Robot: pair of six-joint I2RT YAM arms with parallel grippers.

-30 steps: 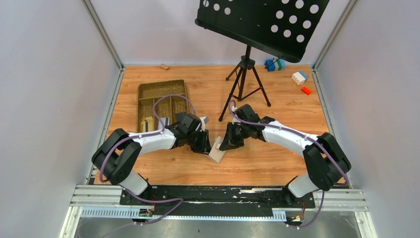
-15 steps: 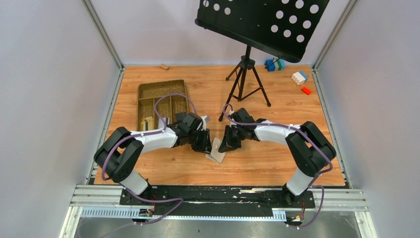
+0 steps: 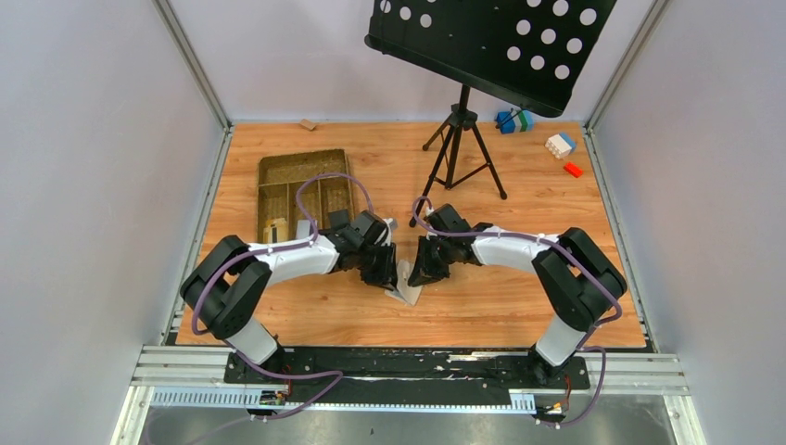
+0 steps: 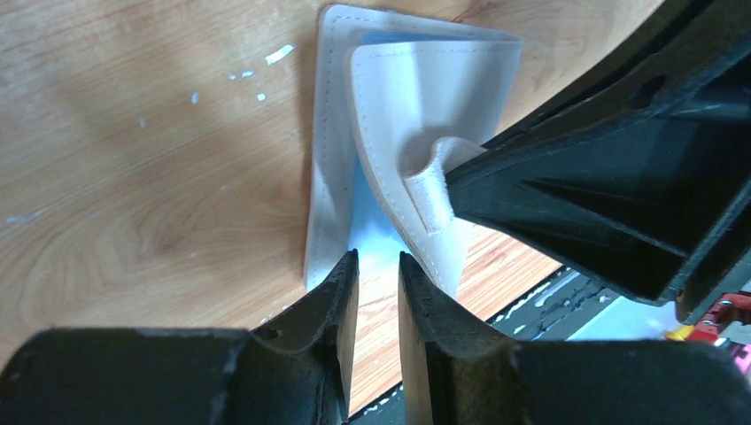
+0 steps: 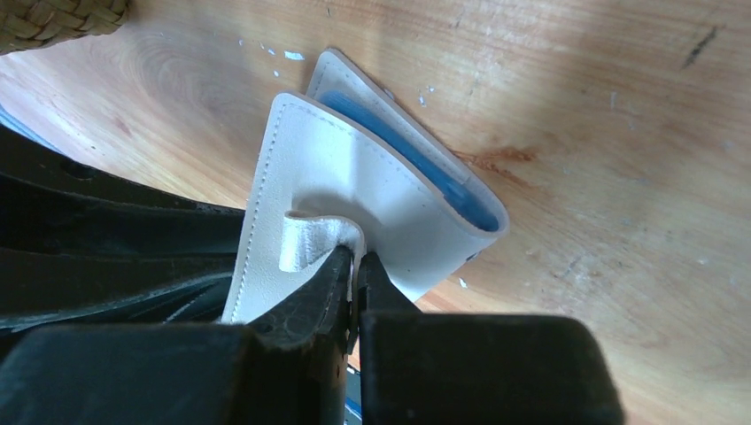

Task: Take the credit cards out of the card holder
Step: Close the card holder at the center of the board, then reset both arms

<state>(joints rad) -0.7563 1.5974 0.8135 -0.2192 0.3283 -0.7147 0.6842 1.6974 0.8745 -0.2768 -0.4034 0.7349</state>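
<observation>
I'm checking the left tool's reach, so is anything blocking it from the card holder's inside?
Nothing visible does. The right tool pinches the tab, holding up the top flap of the card holder, and the left tool sits at the open blue gap.

Card holder (image 5: pixel 354 190) up close: cream leather-look skin, matt and smooth, with neat stitching along its edges. Inside, a light blue lining with a faint sheen. The table (image 5: pixel 620 133) beneath is warm wood grain, semi-gloss, flecked with white specks and one dark scratch. Right gripper (image 5: pixel 357 261) fingers are black plastic, matt and finely grained. Towards the table's far left corner, the tray (image 3: pixel 301 168) is woven, straw-coloured fibre, rough to the eye.
</observation>
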